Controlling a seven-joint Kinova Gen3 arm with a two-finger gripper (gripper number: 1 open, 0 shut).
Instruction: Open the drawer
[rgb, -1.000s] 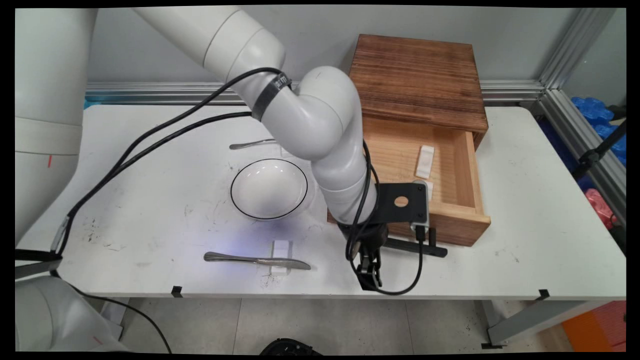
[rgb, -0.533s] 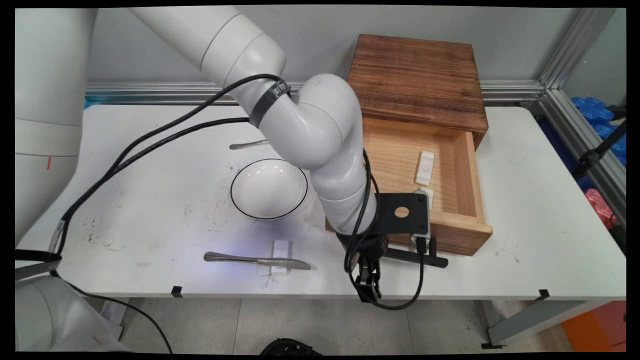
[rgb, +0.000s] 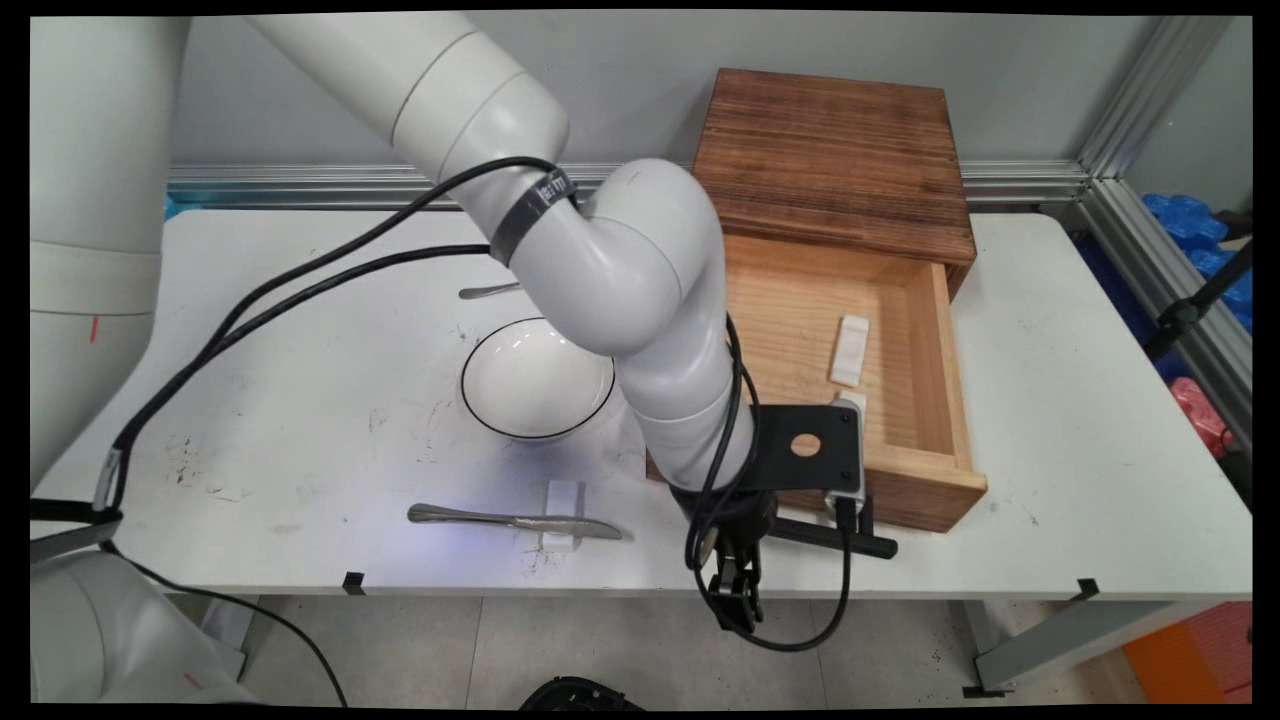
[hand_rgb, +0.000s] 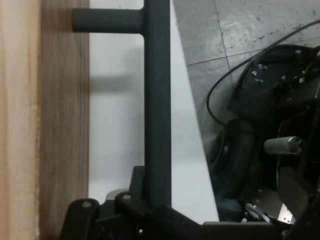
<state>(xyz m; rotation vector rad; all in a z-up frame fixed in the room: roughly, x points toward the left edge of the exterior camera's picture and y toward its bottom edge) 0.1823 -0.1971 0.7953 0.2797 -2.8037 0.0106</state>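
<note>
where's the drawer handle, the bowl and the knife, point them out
drawer handle (hand_rgb: 157, 100), hand view, on the long black bar.
bowl (rgb: 525, 385), main view, on its white inside.
knife (rgb: 515, 521), main view, on the middle, where handle meets blade.

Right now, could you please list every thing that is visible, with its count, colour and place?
Wooden drawer box: one, dark brown, at the table's far side.
Drawer: one, light wood, pulled open toward the near edge.
Drawer handle: one, black bar, on the drawer's front.
White blocks: two, inside the drawer, one partly hidden by the arm's bracket.
Bowl: one, white with dark rim, mid-table.
Knife: one, metal, near edge, across a small clear rest.
Utensil handle: one, metal, behind the bowl.
Table: one, white.
Gripper: one, black, shut on the drawer handle.
</note>
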